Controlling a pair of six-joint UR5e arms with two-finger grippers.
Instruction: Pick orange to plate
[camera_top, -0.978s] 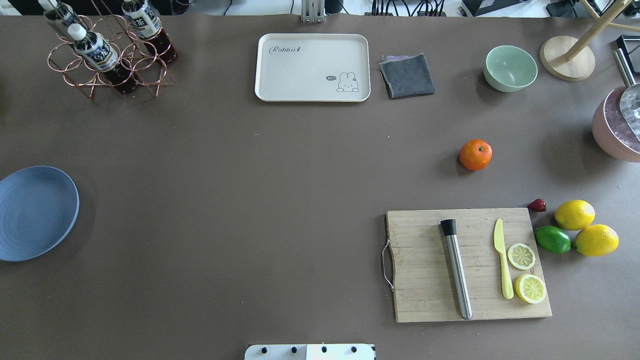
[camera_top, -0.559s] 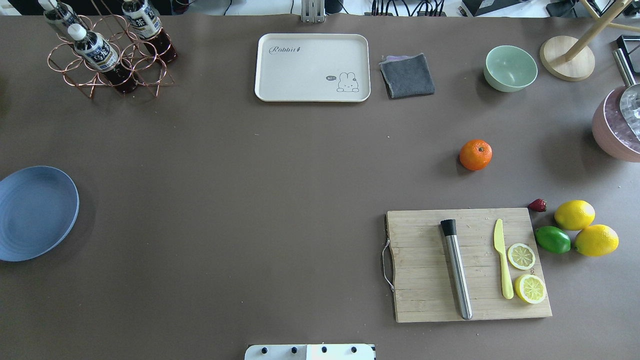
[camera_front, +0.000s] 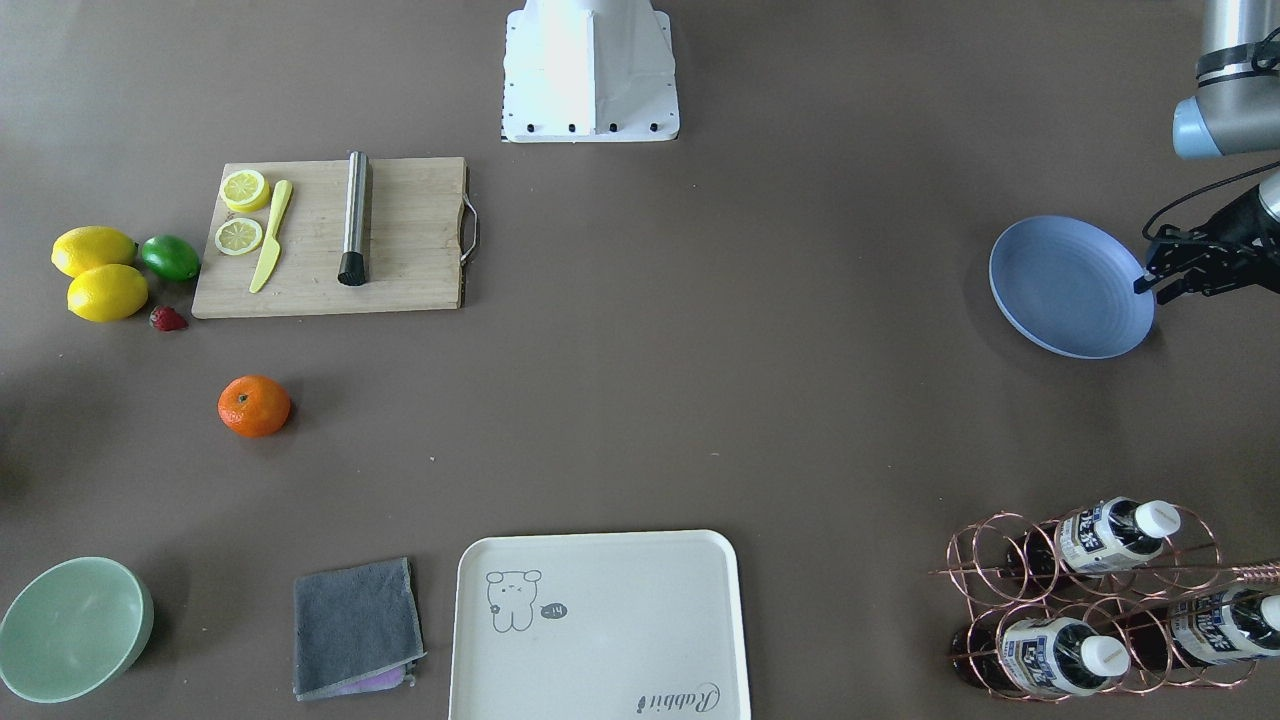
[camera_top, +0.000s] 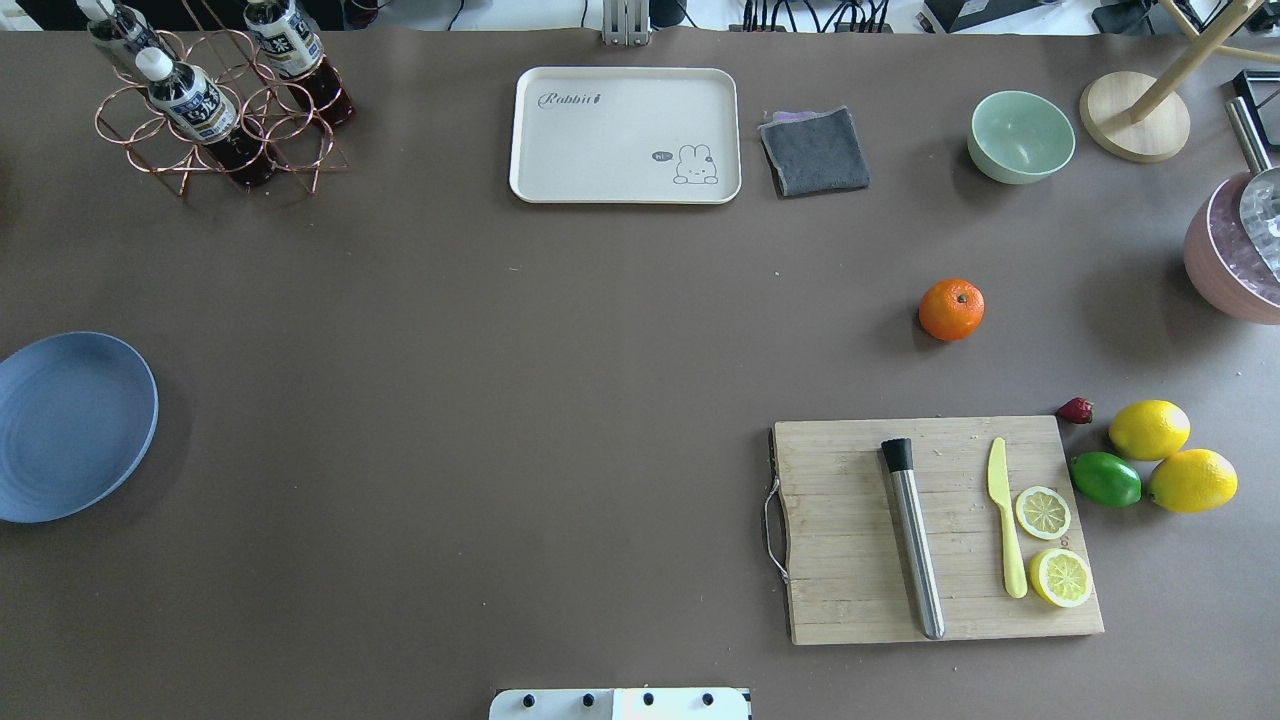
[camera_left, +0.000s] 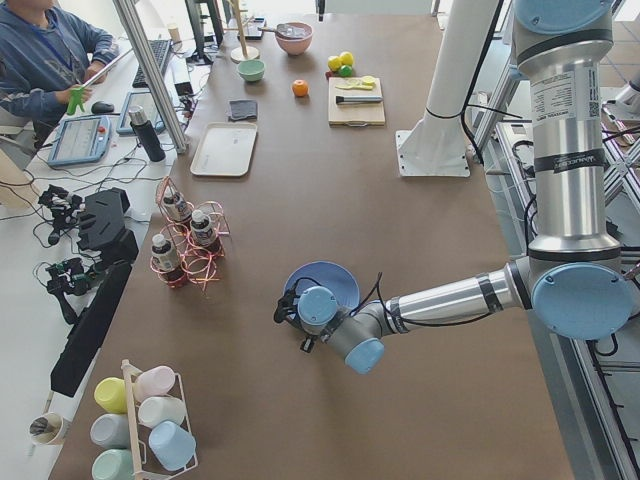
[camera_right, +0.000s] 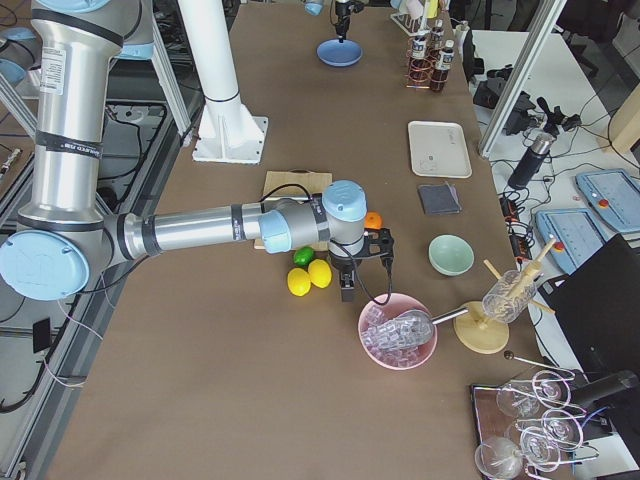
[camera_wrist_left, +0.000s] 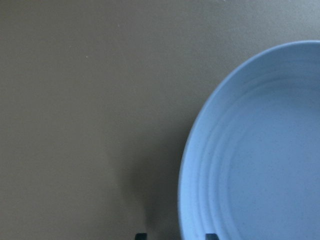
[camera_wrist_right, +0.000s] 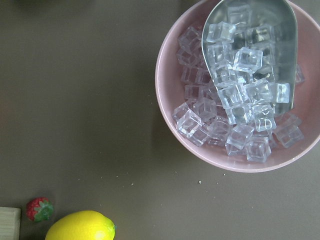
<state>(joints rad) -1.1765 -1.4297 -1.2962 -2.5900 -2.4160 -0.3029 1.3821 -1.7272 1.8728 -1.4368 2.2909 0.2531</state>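
Observation:
The orange (camera_top: 951, 309) rests on the brown table at the right, beyond the cutting board; it also shows as the orange (camera_front: 254, 405). The blue plate (camera_top: 70, 425) lies at the far left edge. My left gripper (camera_front: 1150, 280) hovers at the rim of the plate (camera_front: 1070, 287). In its wrist view the left gripper (camera_wrist_left: 176, 236) is open, with one tip over the table and one over the plate (camera_wrist_left: 260, 150). My right gripper (camera_right: 346, 290) hangs between the lemons and the ice bowl, near the orange (camera_right: 373, 220). It is wide open.
A cutting board (camera_top: 850, 600) carries a steel muddler (camera_top: 915, 545), a yellow knife and two lemon slices. Two lemons (camera_top: 1150, 430), a lime and a strawberry lie beside it. A pink ice bowl (camera_wrist_right: 172, 120), green bowl (camera_top: 1020, 135), cloth, cream tray (camera_top: 625, 135) and bottle rack (camera_top: 215, 110) line the far side.

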